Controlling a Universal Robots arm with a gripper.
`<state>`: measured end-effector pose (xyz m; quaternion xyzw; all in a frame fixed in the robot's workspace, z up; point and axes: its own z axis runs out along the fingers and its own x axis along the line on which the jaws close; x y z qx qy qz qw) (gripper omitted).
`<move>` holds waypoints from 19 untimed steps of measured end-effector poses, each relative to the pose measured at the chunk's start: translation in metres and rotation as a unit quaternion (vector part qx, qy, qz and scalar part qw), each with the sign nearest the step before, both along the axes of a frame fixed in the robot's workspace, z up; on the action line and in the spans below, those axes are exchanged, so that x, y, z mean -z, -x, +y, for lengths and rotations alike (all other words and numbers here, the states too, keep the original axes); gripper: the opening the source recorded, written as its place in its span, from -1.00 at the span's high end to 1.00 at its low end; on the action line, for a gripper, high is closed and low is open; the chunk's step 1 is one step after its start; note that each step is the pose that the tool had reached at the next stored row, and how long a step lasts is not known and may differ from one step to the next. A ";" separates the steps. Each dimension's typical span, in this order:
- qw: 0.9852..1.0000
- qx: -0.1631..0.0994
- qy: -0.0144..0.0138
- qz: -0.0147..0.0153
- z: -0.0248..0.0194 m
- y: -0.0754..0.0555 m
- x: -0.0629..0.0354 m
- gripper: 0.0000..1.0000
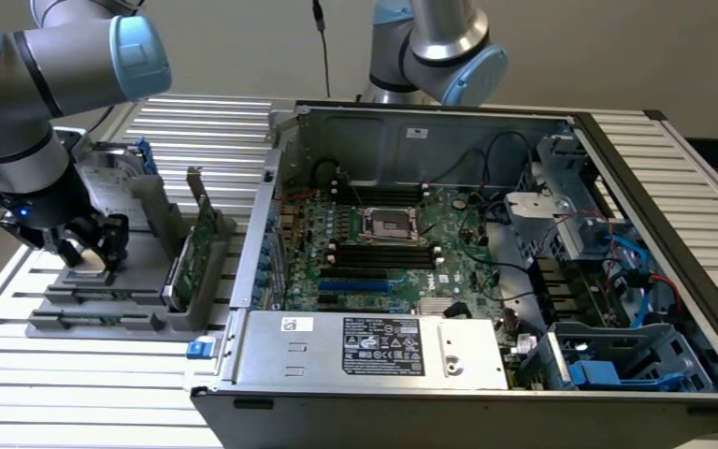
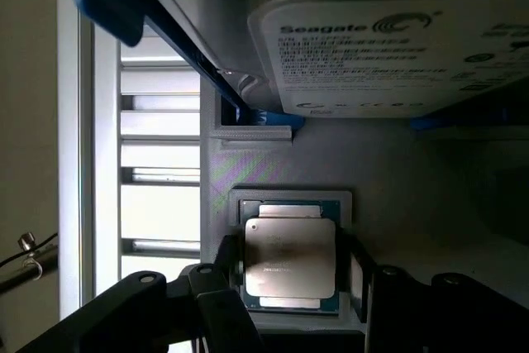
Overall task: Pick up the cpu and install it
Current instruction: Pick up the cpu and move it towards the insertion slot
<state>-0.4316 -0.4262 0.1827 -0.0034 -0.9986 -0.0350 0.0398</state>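
Grey holder (image 2: 397, 171), jaws astride cpu (image 2: 289, 255)

In the wrist view, the black pincer (image 2: 293, 287) hides parts of the grey holder (image 2: 289, 197) flanking the small square silvery cpu (image 2: 289, 258), whose print is too small to read. The silver rectangular hard drive (image 2: 397, 47) runs off the frame, its fine label text blurred. In the exterior view, the grey arm (image 1: 10, 103) is cut off at the upper left of the frame.

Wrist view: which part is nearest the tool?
The cpu, the small square silvery chip between the fingers of the open tool; the labelled hard drive stands farther off.
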 end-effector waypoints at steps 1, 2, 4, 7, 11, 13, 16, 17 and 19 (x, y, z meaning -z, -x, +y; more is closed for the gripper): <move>1.000 0.000 0.000 0.000 0.0000 0.000 0.0000 -0.13; 1.000 0.000 0.000 0.000 0.0000 0.000 0.0000 -0.13; 1.000 0.000 0.000 0.000 0.0000 0.000 0.0000 -0.13; 1.000 0.000 0.000 0.000 0.0000 0.000 0.0000 -0.09; 1.000 0.000 -0.001 0.001 -0.0001 0.000 0.0000 -0.09; 1.000 0.000 -0.001 0.001 -0.0001 0.000 -0.0001 -0.09; 1.000 0.000 -0.004 0.001 -0.0001 0.000 -0.0013 -0.09; 1.000 0.000 -0.005 0.001 -0.0001 0.000 -0.0020 -0.09; 1.000 0.000 -0.007 0.001 -0.0001 0.000 -0.0032 -0.09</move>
